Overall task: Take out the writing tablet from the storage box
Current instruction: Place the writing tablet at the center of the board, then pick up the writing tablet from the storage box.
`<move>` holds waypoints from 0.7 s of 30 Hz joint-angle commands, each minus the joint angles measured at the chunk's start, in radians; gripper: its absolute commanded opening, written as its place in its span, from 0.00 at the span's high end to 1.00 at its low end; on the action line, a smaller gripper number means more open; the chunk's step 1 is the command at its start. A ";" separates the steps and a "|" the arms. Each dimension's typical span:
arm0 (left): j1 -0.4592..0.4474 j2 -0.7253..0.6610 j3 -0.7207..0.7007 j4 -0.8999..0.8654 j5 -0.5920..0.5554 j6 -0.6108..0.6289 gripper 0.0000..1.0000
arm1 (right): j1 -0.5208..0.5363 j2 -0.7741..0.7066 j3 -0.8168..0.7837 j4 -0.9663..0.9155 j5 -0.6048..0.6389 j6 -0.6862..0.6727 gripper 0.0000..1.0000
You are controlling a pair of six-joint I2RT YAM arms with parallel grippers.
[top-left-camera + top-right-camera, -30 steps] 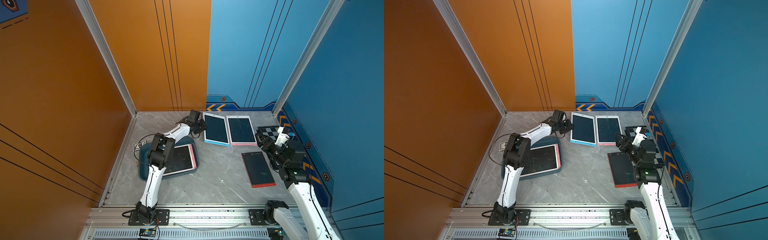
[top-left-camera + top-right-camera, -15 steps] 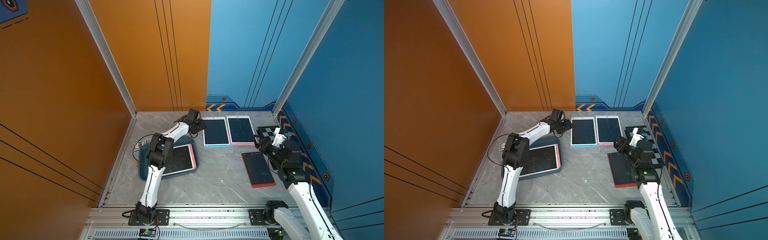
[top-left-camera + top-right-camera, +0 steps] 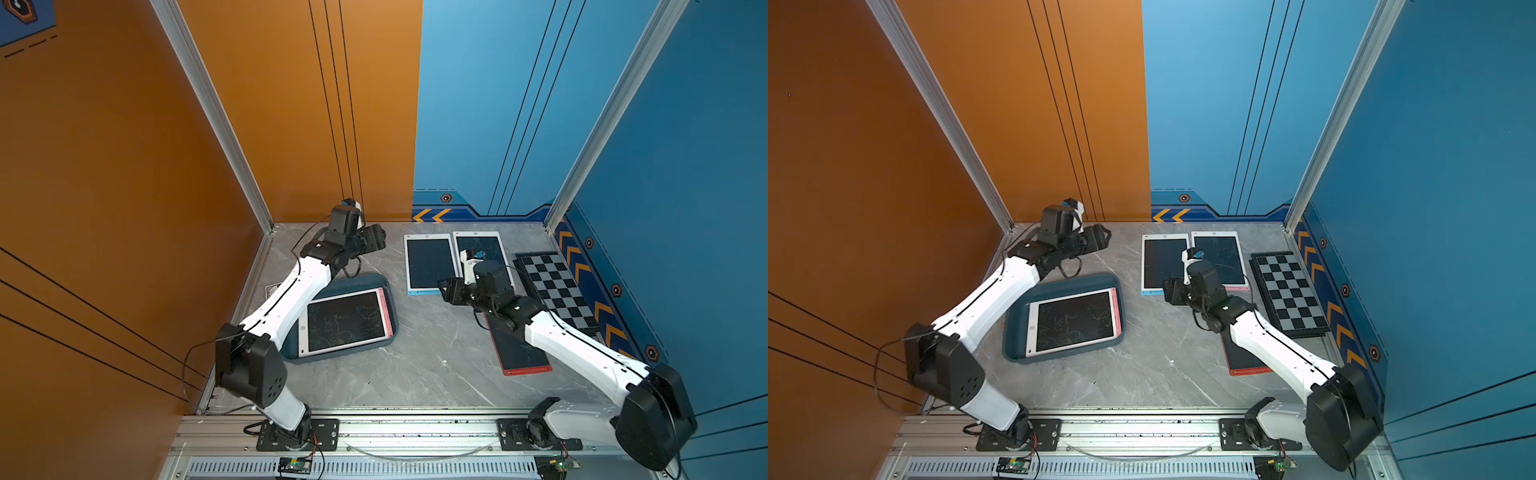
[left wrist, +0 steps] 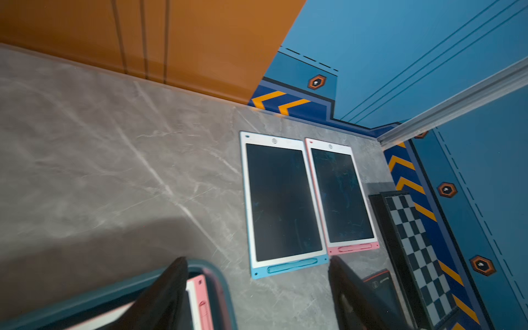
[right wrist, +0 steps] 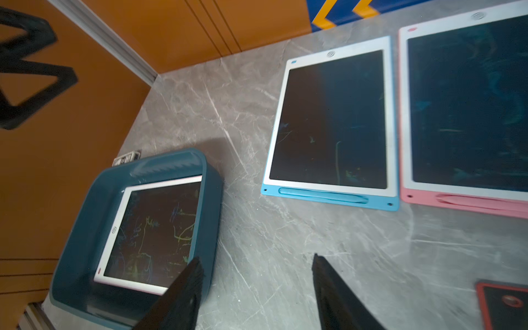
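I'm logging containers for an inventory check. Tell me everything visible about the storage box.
The storage box is a shallow, dark teal tub, apparently plastic, with rounded corners and low flared walls. It sits flat on the grey marbled table near the orange wall, turned slightly askew. One writing tablet, white-framed with a pink edge and scribbles on its dark screen, lies inside, screen up. The left arm crosses above one corner.

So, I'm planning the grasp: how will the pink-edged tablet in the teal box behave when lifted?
The tablet looks thin and flat, so probably stiff and light. Its glossy screen may be slippery. It fills most of the storage box, so an edge could catch on the wall.
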 commanded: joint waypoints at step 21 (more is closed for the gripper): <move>0.342 -0.231 -0.567 -0.275 -0.135 -0.095 0.01 | 0.340 0.474 0.380 -0.129 0.170 -0.123 0.47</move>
